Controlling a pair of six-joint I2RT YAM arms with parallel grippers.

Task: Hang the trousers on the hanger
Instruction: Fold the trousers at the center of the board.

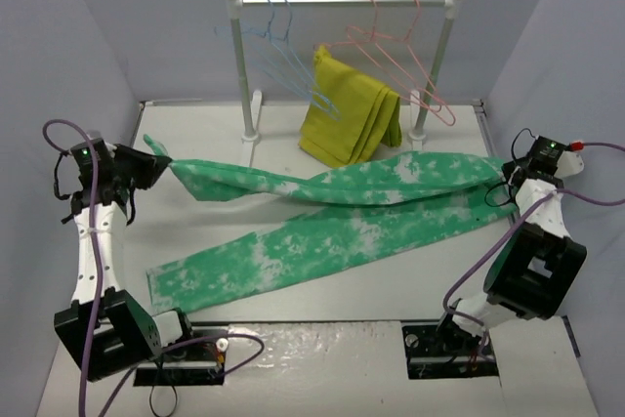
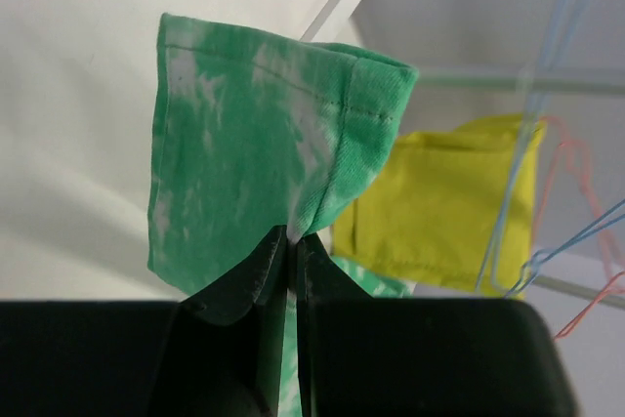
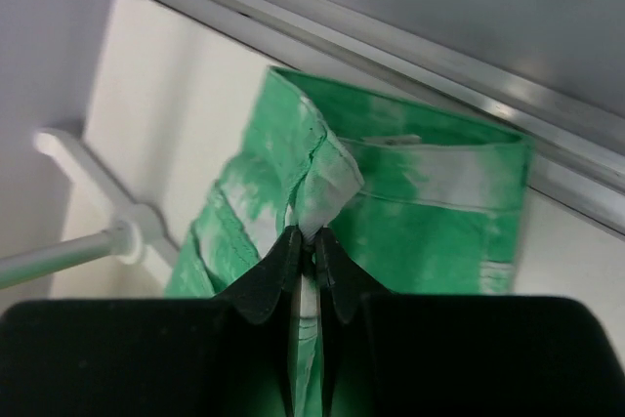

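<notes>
The green trousers [image 1: 332, 212] mottled with white stretch across the table between both arms. One leg is pulled taut and lifted; the other lies flat toward the front left. My left gripper [image 1: 156, 168] is shut on the hem of the lifted leg [image 2: 264, 163] at the far left. At the far right my right gripper [image 1: 508, 175] is shut on the waist end [image 3: 322, 183]. Two light-blue hangers [image 1: 283, 56] hang on the rail's left half, behind the trousers; neither gripper is near them.
A white clothes rail [image 1: 342, 0] stands at the back on two posts. Pink wire hangers [image 1: 400, 51] hang on its right half. A mustard-yellow folded garment [image 1: 347, 109] hangs in the middle, reaching the table. Grey walls close in the left, right and back.
</notes>
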